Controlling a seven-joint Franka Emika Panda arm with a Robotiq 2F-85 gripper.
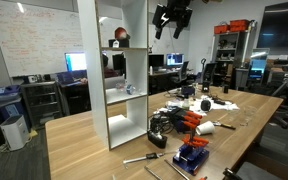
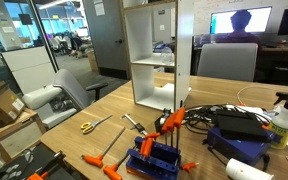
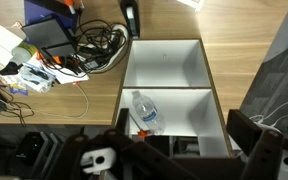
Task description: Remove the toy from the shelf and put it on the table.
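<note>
The gripper (image 1: 169, 32), fingers apart and empty, hangs in open air high above the table (image 1: 84, 140), clear of the shelf (image 1: 87, 70) edges, with the toy on a board inside the open-fronted shelf.

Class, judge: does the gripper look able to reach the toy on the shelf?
Probably yes: the gripper hangs open in front of the shelf, and the wrist view shows nothing between it and the toy.
</note>
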